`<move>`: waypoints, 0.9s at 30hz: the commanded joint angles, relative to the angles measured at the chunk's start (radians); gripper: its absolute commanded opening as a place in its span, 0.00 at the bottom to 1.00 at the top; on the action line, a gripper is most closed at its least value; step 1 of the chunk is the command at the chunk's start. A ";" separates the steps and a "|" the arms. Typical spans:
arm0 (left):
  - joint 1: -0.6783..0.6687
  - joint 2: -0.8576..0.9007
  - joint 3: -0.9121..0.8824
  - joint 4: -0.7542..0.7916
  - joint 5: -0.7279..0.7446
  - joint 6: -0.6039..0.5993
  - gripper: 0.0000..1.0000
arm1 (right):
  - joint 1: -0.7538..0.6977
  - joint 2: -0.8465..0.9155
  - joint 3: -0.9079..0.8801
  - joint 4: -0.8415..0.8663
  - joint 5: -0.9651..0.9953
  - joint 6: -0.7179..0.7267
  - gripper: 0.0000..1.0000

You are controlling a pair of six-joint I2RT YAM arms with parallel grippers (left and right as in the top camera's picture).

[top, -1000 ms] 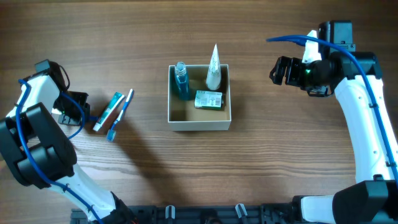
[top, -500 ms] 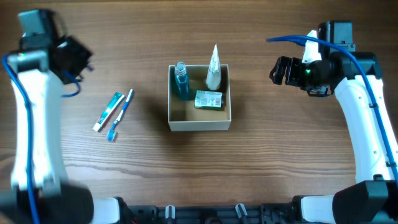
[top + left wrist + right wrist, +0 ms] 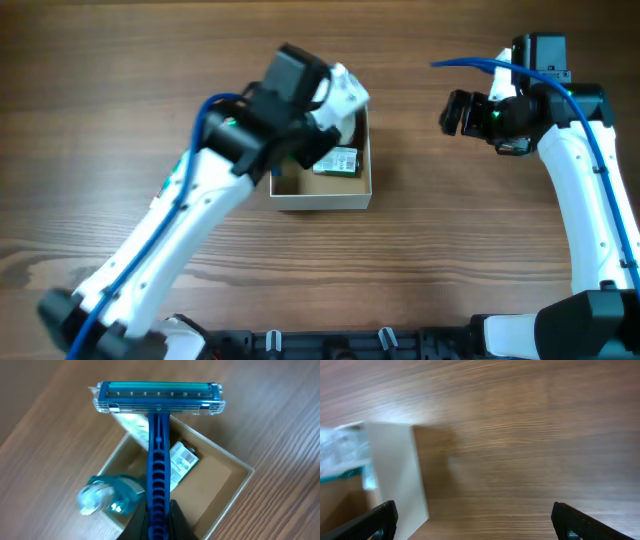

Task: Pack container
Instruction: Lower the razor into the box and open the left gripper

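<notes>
The container (image 3: 320, 198), a square white box with a tan inside, sits mid-table. My left gripper (image 3: 303, 150) hangs over its left half and is shut on a blue razor (image 3: 157, 460), whose head points away above the box. The left wrist view shows the fingers (image 3: 157, 526) clamped on the razor's handle, and the container (image 3: 220, 450) below holding a blue bottle (image 3: 107, 500) and a green-white packet (image 3: 182, 460). The packet (image 3: 337, 160) also shows in the overhead view. My right gripper (image 3: 455, 112) is open and empty, right of the box.
The left arm crosses the table from front left up to the box and hides what lies under it. In the right wrist view the open fingers (image 3: 477, 522) frame bare wood, with the container's white wall (image 3: 395, 470) at the left.
My left arm has swung from the far left of the table to above the container, now holding the blue razor. The right arm has not moved.
</notes>
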 commanded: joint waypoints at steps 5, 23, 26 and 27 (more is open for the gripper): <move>-0.011 0.140 -0.001 -0.044 -0.012 0.100 0.04 | -0.171 0.006 -0.002 -0.019 0.082 0.153 1.00; -0.006 0.281 -0.003 -0.137 -0.018 0.099 0.60 | -0.188 0.006 -0.002 -0.026 0.082 0.144 1.00; -0.006 0.256 -0.003 -0.153 -0.091 0.058 0.66 | -0.188 0.006 -0.002 -0.026 0.082 0.137 1.00; -0.006 0.229 -0.002 -0.160 -0.112 0.024 0.66 | -0.188 0.006 -0.002 -0.026 0.082 0.133 1.00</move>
